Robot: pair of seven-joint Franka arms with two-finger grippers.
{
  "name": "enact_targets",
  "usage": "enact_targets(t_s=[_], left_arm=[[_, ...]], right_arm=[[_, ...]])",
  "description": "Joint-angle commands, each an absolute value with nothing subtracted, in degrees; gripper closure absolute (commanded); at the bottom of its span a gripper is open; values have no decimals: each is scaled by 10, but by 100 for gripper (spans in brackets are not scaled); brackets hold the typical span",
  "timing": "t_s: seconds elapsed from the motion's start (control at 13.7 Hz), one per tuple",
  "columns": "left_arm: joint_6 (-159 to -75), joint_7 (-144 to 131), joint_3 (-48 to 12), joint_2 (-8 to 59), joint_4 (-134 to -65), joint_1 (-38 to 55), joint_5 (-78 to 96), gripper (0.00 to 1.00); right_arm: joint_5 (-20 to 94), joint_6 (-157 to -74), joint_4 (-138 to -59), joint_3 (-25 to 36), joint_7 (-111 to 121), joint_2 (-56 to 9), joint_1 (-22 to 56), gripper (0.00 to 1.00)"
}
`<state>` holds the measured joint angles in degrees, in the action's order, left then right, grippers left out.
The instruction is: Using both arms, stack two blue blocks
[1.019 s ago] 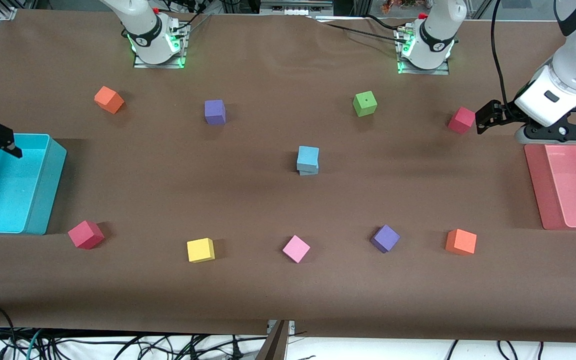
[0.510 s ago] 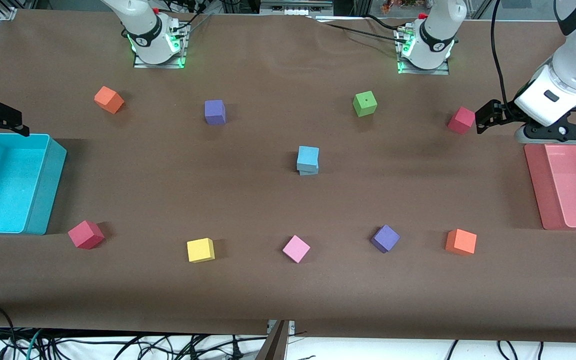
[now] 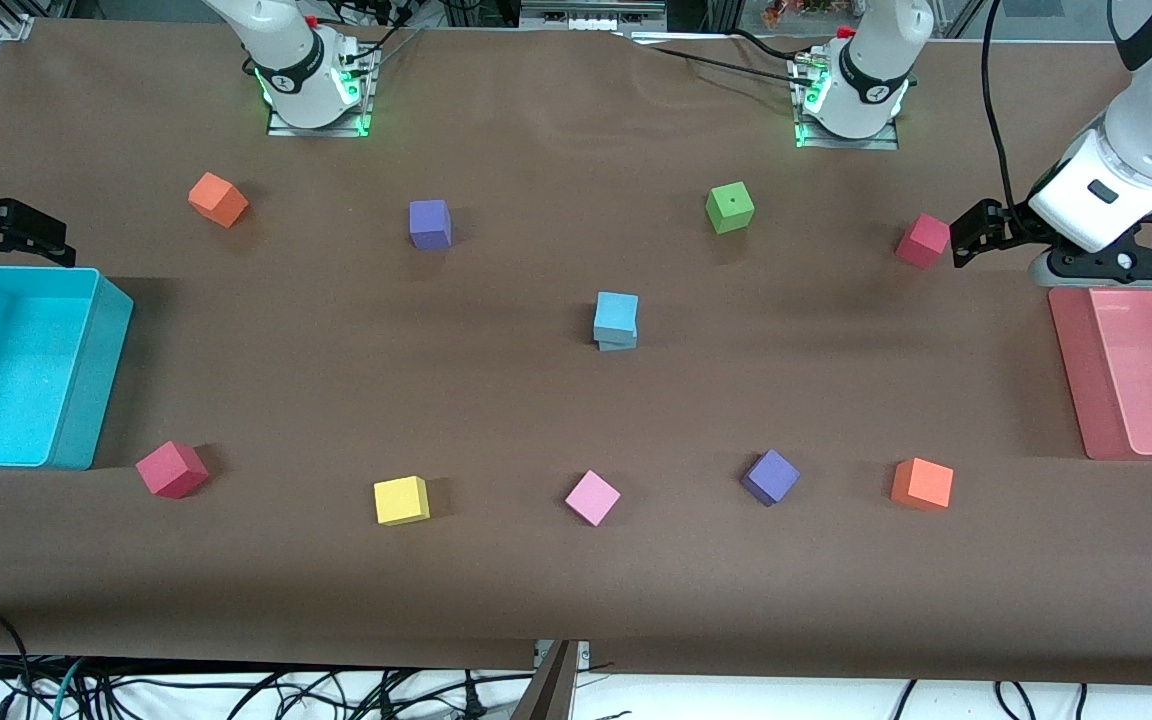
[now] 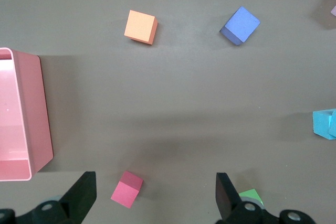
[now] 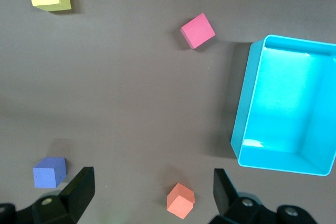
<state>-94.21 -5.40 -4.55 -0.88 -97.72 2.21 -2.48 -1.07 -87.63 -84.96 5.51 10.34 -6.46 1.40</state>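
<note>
Blue blocks point(image 3: 616, 320) seen stacked mid-table, upper cube set slightly askew on lower; stack judged done, so both arms kept out at table ends, clear of it. Left tool point(image 3: 976, 235) held in air beside red cube point(image 3: 923, 240), by pink bin point(image 3: 1071, 370); fingers point(image 4: 84, 192) spread wide, nothing gripped or touched. Right tool point(image 3: 11, 230) held above cyan bin point(image 3: 86, 380) edge; fingers point(image 5: 79, 187) likewise wide apart, empty.
</note>
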Motion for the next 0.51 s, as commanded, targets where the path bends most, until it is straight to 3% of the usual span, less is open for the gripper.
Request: enact_targets(t_s=[0.0,0.44], left_arm=[[-931,-57,-40,-2,-960,27,-18,0],[-930,-57,-40,-2,-960,27,-18,0]], right_arm=[[-15,-870,-855,43,92,-61,3,0],[-16,-868,-855,45,64,-62,2,0]])
